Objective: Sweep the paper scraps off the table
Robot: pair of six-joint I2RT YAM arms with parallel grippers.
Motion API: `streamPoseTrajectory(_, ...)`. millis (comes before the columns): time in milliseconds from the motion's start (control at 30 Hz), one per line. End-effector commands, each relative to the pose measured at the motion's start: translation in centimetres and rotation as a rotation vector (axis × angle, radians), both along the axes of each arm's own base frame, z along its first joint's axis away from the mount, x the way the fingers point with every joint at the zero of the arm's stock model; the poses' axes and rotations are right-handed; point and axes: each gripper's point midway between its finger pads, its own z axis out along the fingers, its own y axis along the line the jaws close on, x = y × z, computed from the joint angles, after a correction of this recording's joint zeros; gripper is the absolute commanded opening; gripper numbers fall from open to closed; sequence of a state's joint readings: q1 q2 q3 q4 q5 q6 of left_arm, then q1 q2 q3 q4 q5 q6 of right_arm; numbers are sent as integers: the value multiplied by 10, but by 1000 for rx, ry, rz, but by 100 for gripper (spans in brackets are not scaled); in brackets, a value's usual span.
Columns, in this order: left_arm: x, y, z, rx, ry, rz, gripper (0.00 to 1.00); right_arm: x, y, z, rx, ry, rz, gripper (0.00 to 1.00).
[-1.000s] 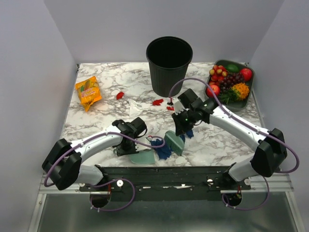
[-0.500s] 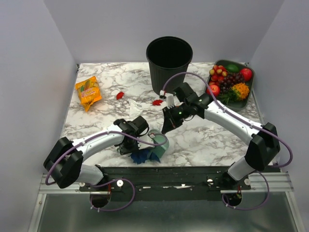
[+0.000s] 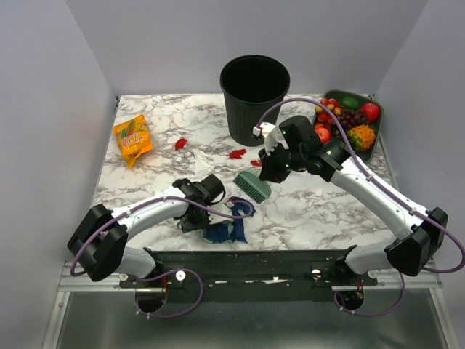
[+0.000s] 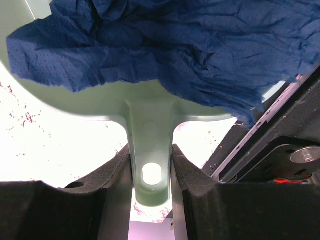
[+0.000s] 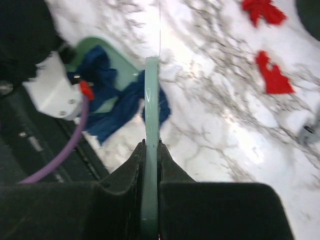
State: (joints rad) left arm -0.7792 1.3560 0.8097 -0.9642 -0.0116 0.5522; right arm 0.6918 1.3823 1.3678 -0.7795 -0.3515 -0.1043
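Observation:
Three red paper scraps lie on the table (image 3: 327,211): one at the left (image 3: 181,143), one by the bin (image 3: 237,153), one near my right gripper (image 3: 256,163). Two show in the right wrist view (image 5: 272,75). My left gripper (image 3: 195,217) is shut on the handle (image 4: 151,150) of the pale green dustpan (image 4: 100,100) at the front edge. A dark blue cloth (image 3: 225,231) lies bunched on the pan (image 4: 200,50). My right gripper (image 3: 270,169) is shut on a teal brush (image 3: 252,185), seen edge-on in its wrist view (image 5: 151,115), held clear of the pan.
A black bin (image 3: 254,98) stands at the back centre. A dark tray of fruit (image 3: 347,120) sits at the back right. An orange snack packet (image 3: 133,138) lies at the back left. A crumpled clear wrapper (image 3: 203,158) lies between the scraps.
My right gripper has drawn the brush back from the dustpan, up and to the right toward the bin. The blue cloth has been pushed left onto the pan. The left gripper has barely moved.

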Motion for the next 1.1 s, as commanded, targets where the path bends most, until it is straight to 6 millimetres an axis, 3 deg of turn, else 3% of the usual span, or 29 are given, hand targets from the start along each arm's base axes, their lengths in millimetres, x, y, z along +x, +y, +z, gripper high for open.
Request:
streamPoseTrajectory(0,11,-4,4,16,-33,11,0,44,-37,-24,-221,-138,-174,1)
streamPoseTrajectory(100,8,-3,3,31,-7,20,0,56,-42,-39,-283,-114,-245,1)
streamPoseTrajectory(200,8,-6,4,25,-6,38,0,51,-38,-63,-304,-17,-271,0)
streamPoseTrajectory(333,10,-8,3,26,-5,52,0,29,-23,-94,-276,159,-249,1)
streamPoseTrajectory(433,11,-9,1,29,-6,53,0,15,-7,-103,-217,274,-219,0)
streamPoseTrajectory(600,14,-14,-1,19,-7,68,0,12,29,-80,-100,319,-150,1)
streamPoseTrajectory(733,17,-23,-2,-7,-2,86,0,6,41,-71,-76,318,-121,1)
streamPoseTrajectory(933,28,-37,3,-53,-28,98,0,-10,28,-72,-86,313,-122,1)
streamPoseTrajectory(1067,31,-46,14,-117,-51,87,0,8,14,-54,-117,138,-119,1)
